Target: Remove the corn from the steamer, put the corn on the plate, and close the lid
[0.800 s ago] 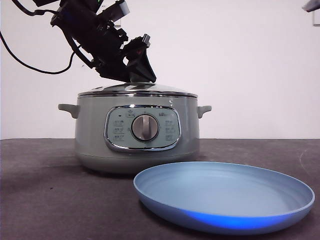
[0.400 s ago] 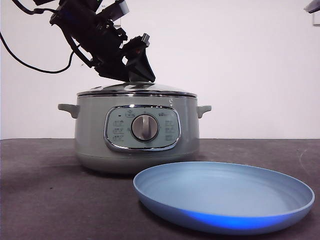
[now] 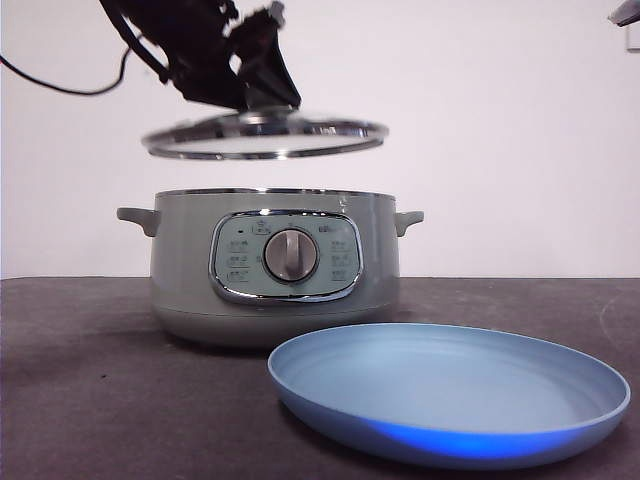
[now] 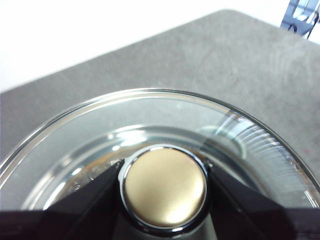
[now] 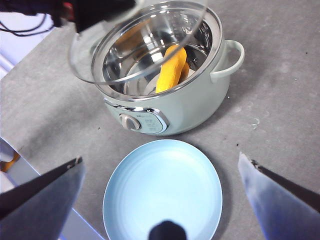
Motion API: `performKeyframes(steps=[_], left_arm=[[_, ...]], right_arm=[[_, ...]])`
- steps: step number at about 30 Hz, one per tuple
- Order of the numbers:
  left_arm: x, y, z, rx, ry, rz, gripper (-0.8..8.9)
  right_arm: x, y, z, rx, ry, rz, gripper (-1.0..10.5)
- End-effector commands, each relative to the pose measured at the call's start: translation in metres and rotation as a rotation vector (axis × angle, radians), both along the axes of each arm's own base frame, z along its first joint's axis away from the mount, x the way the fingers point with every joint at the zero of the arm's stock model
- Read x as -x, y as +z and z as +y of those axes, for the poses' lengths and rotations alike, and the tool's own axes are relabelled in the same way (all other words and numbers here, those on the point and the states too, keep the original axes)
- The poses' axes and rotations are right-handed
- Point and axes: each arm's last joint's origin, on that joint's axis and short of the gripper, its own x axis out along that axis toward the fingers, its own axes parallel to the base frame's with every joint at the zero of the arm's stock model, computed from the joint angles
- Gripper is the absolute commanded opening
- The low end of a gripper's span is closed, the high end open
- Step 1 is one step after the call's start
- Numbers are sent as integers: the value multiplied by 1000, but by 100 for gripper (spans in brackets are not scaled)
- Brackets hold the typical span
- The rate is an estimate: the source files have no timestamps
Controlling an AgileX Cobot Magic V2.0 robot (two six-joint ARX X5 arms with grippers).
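My left gripper (image 3: 258, 100) is shut on the lid's knob (image 4: 165, 187) and holds the glass lid (image 3: 265, 138) level, a hand's height above the steamer (image 3: 275, 265). The wrist view shows my left gripper (image 4: 164, 172) with a black jaw on each side of the knob. The pot (image 5: 180, 100) stands open, and the yellow-orange corn (image 5: 170, 70) leans inside its steel bowl. The lid (image 5: 100, 50) hangs over the pot's opening, under the left arm (image 5: 85, 12). The light-blue plate (image 3: 450, 390) lies empty in front of the pot. My right gripper (image 5: 160, 160) is open, high above the plate (image 5: 162, 192).
The dark grey table (image 3: 90, 380) runs under the pot and plate. A black cable (image 3: 60, 85) trails from the left arm at the upper left. The right arm shows only as a tip at the top right corner (image 3: 625, 10).
My left gripper has lifted the lid straight up off the steamer; it rested on the pot's rim before. The pot and plate have not moved.
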Motion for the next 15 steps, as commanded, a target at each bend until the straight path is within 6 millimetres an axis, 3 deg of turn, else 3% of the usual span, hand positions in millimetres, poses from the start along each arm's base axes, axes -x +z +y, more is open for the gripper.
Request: performKeyframes(steps=[1,15], left_arm=[[10,29,5,41,0,-74,-12],[99,95,47,36,33,-93,-8]], right_arm=[[0,1,0,0,0,-4,630],[-16,6,3,-43,-20,-83,630]])
